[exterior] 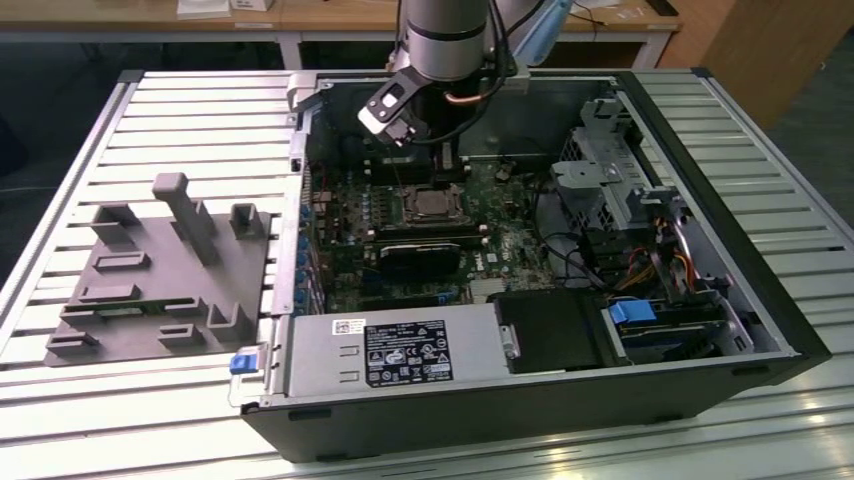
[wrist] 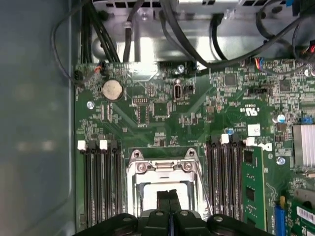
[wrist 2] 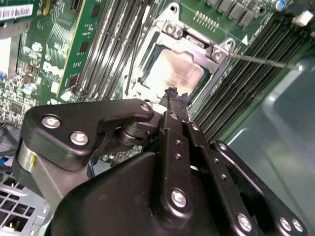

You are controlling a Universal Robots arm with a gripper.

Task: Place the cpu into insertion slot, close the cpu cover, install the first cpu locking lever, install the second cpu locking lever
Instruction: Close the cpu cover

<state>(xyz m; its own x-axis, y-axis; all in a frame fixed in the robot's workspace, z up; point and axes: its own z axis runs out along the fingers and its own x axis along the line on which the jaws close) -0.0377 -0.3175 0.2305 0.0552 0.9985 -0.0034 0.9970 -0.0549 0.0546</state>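
Observation:
The cpu (wrist 2: 173, 73) lies with its silver-grey top up in the insertion slot (exterior: 430, 205) on the green motherboard. The cpu cover (wrist: 165, 168), a silvery frame, lies down around it, its window showing the chip. A thin metal lever rod (wrist 2: 261, 60) sticks out from one socket corner over the memory slots. My gripper (wrist 2: 173, 96) hangs just above the socket's edge, fingers pressed together and holding nothing. In the first wrist view its black fingertips (wrist: 170, 197) overlap the socket's near side. In the exterior view the gripper (exterior: 447, 160) hovers at the socket's far side.
Long black memory slots (wrist: 101, 182) flank the socket on both sides. A black block (exterior: 420, 255) sits beside the socket. The grey power supply (exterior: 387, 350) fills the case front. Cables and a drive cage (exterior: 627, 190) crowd the exterior view's right. A grey fixture (exterior: 167, 270) stands outside the case.

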